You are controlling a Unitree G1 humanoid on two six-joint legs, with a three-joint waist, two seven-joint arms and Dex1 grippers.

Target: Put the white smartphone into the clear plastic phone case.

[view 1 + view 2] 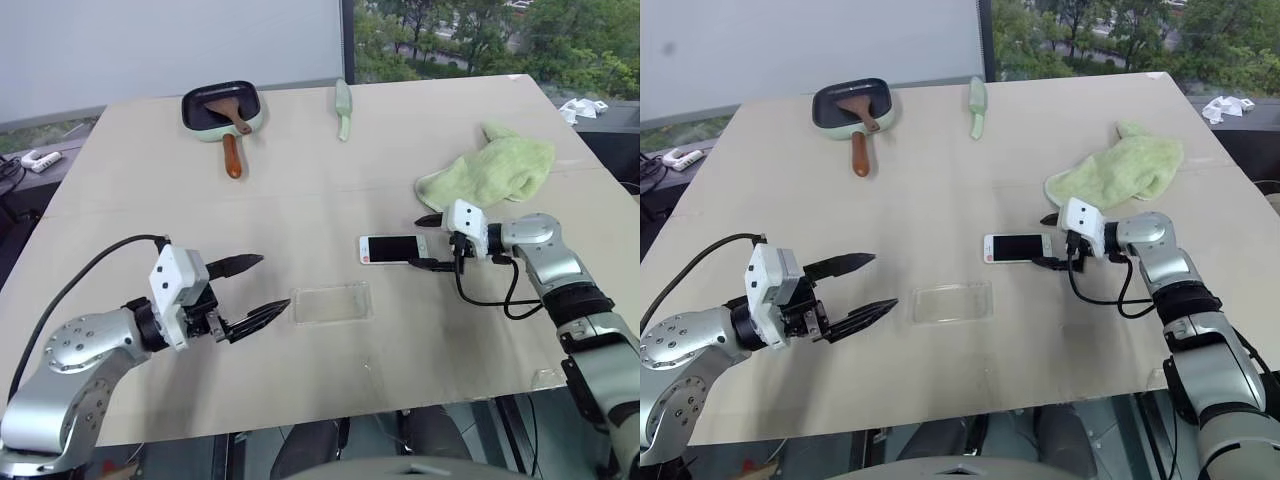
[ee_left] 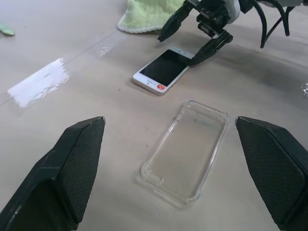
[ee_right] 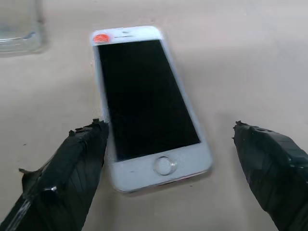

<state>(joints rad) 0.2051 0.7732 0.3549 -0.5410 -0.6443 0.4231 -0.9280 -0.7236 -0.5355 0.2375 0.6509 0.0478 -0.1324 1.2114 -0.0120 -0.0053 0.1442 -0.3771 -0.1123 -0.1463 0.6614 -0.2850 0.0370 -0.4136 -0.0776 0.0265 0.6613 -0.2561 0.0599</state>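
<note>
The white smartphone (image 1: 392,249) lies flat on the table, screen up, its red-marked end toward the clear plastic phone case (image 1: 331,303). The case lies empty, a little nearer the front edge and to the phone's left. My right gripper (image 1: 416,243) is open and low at the phone's home-button end. In the right wrist view one finger (image 3: 72,168) sits close beside the phone's (image 3: 144,96) long edge, and the other stands well clear. My left gripper (image 1: 272,283) is open, hovering just left of the case (image 2: 187,151) and pointing at it, with nothing between its fingers.
A green cloth (image 1: 495,165) lies bunched behind my right gripper. At the back of the table sit a dark pan (image 1: 222,108) with a wooden spatula in it and a pale green utensil (image 1: 343,108). The table's front edge (image 1: 400,405) runs well in front of the case.
</note>
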